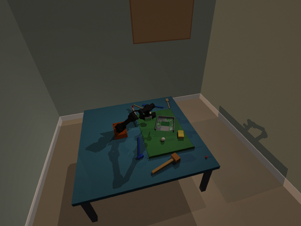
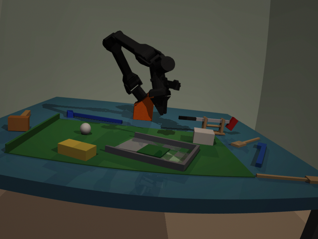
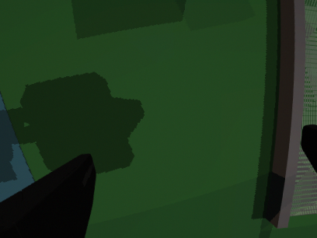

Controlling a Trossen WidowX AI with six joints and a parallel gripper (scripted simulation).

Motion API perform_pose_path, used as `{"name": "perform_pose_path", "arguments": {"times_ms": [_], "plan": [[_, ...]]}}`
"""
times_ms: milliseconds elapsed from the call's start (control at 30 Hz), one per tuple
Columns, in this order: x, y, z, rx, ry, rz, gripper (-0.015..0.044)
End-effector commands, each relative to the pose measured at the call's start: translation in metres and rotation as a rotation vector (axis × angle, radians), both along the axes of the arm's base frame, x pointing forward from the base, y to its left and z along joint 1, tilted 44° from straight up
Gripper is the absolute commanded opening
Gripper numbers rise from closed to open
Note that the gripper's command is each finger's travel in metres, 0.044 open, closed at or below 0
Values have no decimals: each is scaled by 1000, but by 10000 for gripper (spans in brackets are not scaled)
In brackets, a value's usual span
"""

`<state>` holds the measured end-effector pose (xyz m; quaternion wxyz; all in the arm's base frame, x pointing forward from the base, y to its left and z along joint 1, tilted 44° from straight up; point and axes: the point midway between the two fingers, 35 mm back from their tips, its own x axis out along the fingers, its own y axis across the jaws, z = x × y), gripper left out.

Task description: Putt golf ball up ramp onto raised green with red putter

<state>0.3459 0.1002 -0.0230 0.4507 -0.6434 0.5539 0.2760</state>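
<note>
Red putter [image 2: 208,120] lying across its small wooden rack [image 2: 213,125], far right of the green mat [image 2: 115,146], black grip pointing left and red head [image 2: 231,123] at the right end. Untouched. Black gripper [image 2: 162,109] hanging tips-down over the mat's far edge, just left of that grip, fingers spread wide with nothing between them. Orange base block [image 2: 143,109] right behind it.

White cube [image 2: 203,136] sitting on the mat just in front of the rack, close to the putter. Grey-walled raised green [image 2: 154,150] in the middle of the mat, its wall [image 3: 289,90] running down the right side of the wrist view, one dark fingertip [image 3: 49,209] at lower left above bare mat.

Golf ball [image 2: 85,128] resting well to the left on the mat, well apart from the gripper. Yellow block [image 2: 76,149] nearer, between ball and green on the near side. Low green wall [image 2: 32,132] closing the mat's left end.

Clutter all round on the blue table [image 2: 154,190]: blue stick [image 2: 93,116] beyond the ball, brown mallet [image 2: 19,122] at far left, small tan mallet [image 2: 243,142] and blue L-piece [image 2: 260,153] right of the rack, long tan stick [image 2: 286,177] at near right. Small red bead [image 1: 206,157] alone near the table's right edge in the top view.
</note>
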Motion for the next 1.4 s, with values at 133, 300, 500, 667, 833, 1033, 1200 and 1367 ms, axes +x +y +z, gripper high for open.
{"name": "perform_pose_path", "arguments": {"times_ms": [133,300,500,667,833,1033,1200,1367], "plan": [[-87,73,-66,-12,226,131,440],[-119,87,-83,-36,291,165,440],[-117,77,-92,-37,290,165,440],[-116,70,-99,-37,290,165,440],[-115,63,-106,-38,290,165,440],[-114,53,-116,-38,290,165,440],[-114,52,-117,-38,290,165,440],[-113,48,-122,-39,290,165,440]]}}
